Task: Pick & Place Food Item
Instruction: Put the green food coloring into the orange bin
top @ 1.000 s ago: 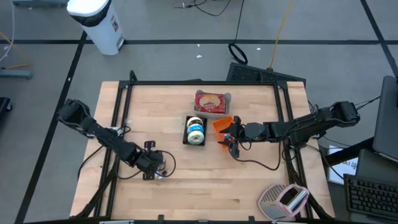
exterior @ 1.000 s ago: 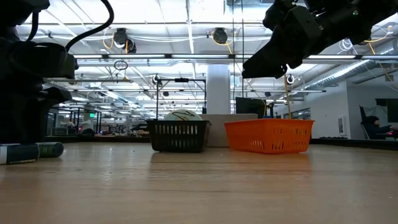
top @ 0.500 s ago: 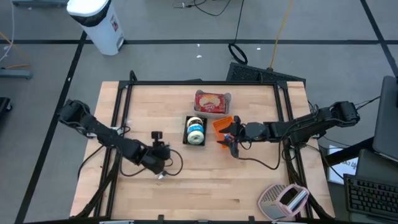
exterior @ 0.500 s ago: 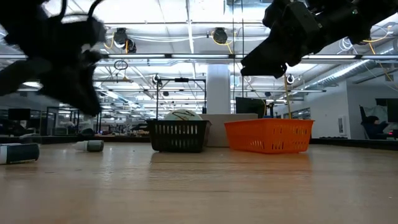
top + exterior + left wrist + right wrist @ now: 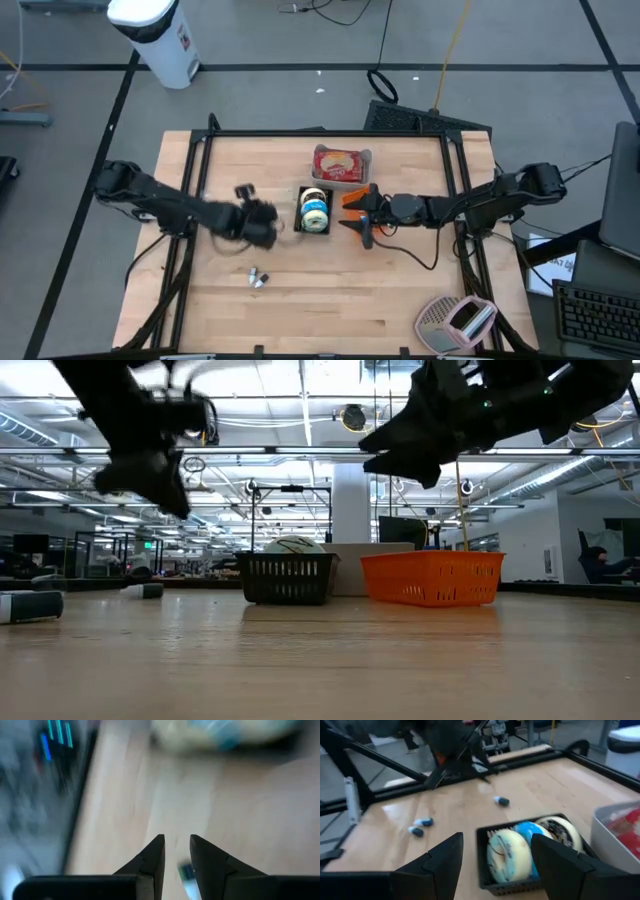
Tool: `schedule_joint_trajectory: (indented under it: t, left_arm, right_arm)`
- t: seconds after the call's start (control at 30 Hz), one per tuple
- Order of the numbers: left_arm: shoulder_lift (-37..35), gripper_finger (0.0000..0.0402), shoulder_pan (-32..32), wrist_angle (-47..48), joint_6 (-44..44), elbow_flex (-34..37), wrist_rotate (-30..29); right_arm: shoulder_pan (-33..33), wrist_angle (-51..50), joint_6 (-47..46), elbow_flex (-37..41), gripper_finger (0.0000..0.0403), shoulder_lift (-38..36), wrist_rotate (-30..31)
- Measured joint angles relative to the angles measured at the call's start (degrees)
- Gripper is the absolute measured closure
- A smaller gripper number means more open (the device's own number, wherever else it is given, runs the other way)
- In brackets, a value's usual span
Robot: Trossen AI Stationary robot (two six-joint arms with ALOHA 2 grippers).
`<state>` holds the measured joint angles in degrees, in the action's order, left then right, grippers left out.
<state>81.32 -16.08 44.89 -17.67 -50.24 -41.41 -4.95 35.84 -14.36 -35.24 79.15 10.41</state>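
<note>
A black basket stands at the table's middle and holds several round white and blue food items. Right of it stands an orange basket. Behind them is a clear tub with red food. My left gripper hangs above the table just left of the black basket, its fingers a narrow gap apart with nothing between them. My right gripper hovers partly open by the orange basket, pointing at the black basket. Small loose pieces lie on the wood nearer the front.
Black frame rails run along the table's left, right and far sides. A pink and grey mesh thing lies at the near right corner. A white bin stands on the floor beyond the far left. Bare wood lies at the front.
My left gripper has risen from the small pieces near the front and swung toward the far edge and right, up beside the black basket, tipping closer to level. The pieces stay on the table. My right gripper has tipped a little.
</note>
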Motion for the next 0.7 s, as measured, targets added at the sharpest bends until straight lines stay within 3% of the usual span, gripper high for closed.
schedule_joint_trajectory:
  t: [0.1, 0.17, 0.33, 0.47, 0.7]
  left_arm:
    - [-1.8, 0.0309, 7.4, 5.4, -8.9, 0.8, 7.2]
    - [-4.2, 0.0309, 11.8, 3.4, -7.9, 2.8, 9.7]
    - [-9.8, 0.0309, 25.0, 2.0, -10.6, 8.7, 9.6]
    - [-10.5, 0.0309, 33.2, -3.0, -8.9, 13.9, 16.1]
    - [-9.8, 0.0309, 39.2, -12.0, -8.4, 18.9, 25.4]
  right_arm:
    - [1.2, -0.4, -1.0, 0.0, 0.0179, 0.5, 0.0]
    - [2.1, -0.2, -1.3, 0.0, 0.0179, 0.5, 0.0]
    - [3.7, -0.1, -1.3, 0.0, 0.0179, 0.5, 0.0]
    - [3.9, -0.3, 0.1, 0.0, 0.0179, 0.5, -0.2]
    - [3.9, -0.3, 3.2, 0.0, 0.0179, 0.5, -0.2]
